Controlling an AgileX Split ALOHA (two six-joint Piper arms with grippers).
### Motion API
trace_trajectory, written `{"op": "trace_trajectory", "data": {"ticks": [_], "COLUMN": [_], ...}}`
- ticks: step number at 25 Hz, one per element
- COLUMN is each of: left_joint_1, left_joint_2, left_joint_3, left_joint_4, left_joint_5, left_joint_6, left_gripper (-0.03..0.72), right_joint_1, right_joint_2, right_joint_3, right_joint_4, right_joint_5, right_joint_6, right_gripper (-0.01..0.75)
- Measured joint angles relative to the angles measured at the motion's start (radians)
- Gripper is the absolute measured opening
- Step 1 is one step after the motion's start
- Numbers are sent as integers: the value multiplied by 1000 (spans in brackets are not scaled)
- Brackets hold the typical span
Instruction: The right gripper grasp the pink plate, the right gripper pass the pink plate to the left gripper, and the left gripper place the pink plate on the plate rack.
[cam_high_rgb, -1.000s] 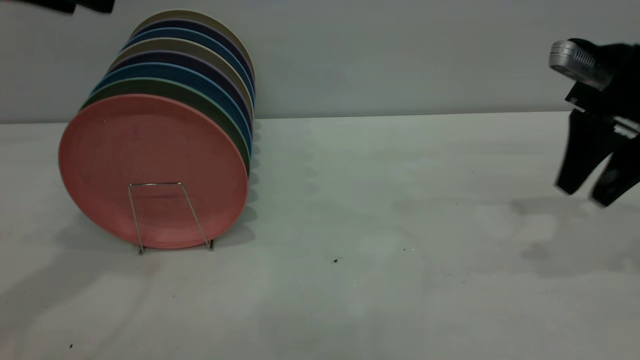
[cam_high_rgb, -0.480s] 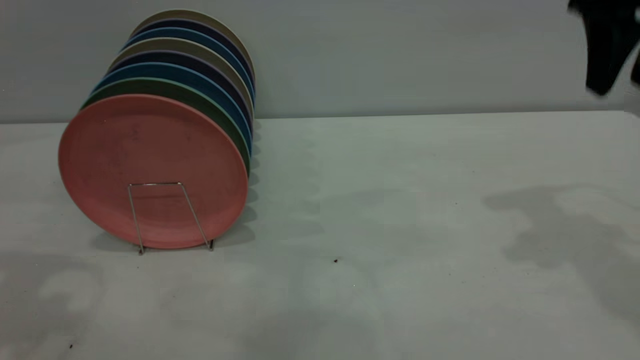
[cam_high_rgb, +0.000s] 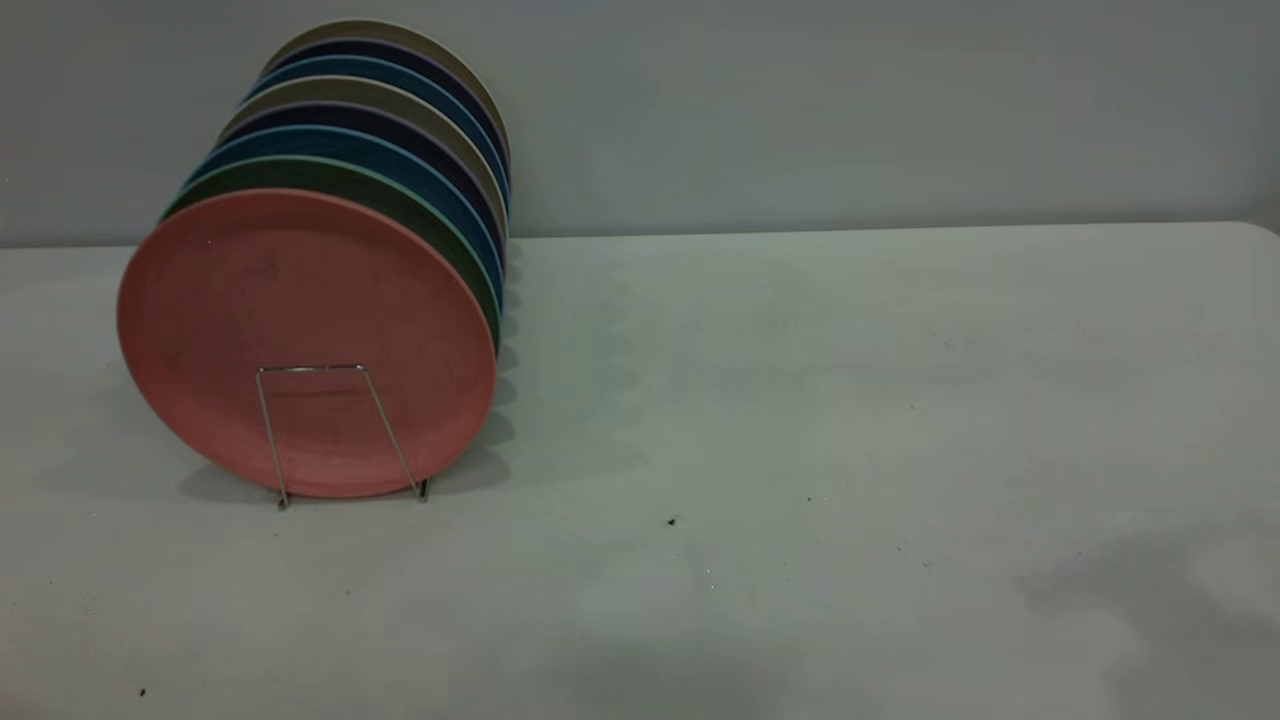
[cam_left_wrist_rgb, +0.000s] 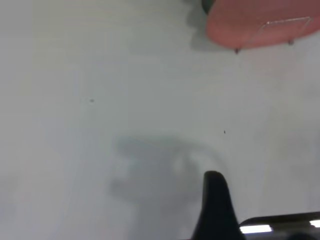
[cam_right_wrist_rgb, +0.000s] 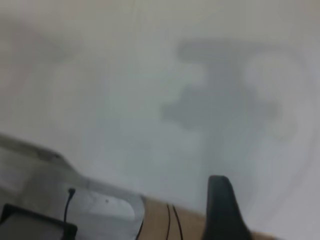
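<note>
Pink plate (cam_high_rgb: 300, 340) upright in plate rack (cam_high_rgb: 340, 432), front of row

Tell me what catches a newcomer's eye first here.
A row of upright coloured plates at the table's left, fronted by the pink plate leaning behind a loop of the plate rack. The wrist views show mostly bare tabletop, with one dark finger of each claw.

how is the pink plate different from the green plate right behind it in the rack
The pink plate is salmon-coloured and shows its whole face; the green plate is dark green with a paler edge, and only a crescent shows behind the pink one. The pink plate stands at the front, right behind the plate rack loop; the green plate is second. Both stand on edge, leaning alike, and look the same size.
</note>
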Motion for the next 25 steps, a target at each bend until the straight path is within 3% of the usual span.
{"op": "trace_trajectory", "data": {"ticks": [12,25], "left_joint_1": [0,0], "left_joint_2": [-552,-806], "left_joint_3": [326,503], "left_joint_4": [5,8], "left_joint_5": [43,84], "left_joint_6": [-20,-24], "left_gripper": [545,545], "right_joint_1": [0,0], "right_joint_2": [-596,-988], "right_joint_3": [388,643], "right_joint_4": [-14,-25], "right_joint_5": [13,-33], "right_joint_6": [-61,-84], "right_gripper": [478,478]}}
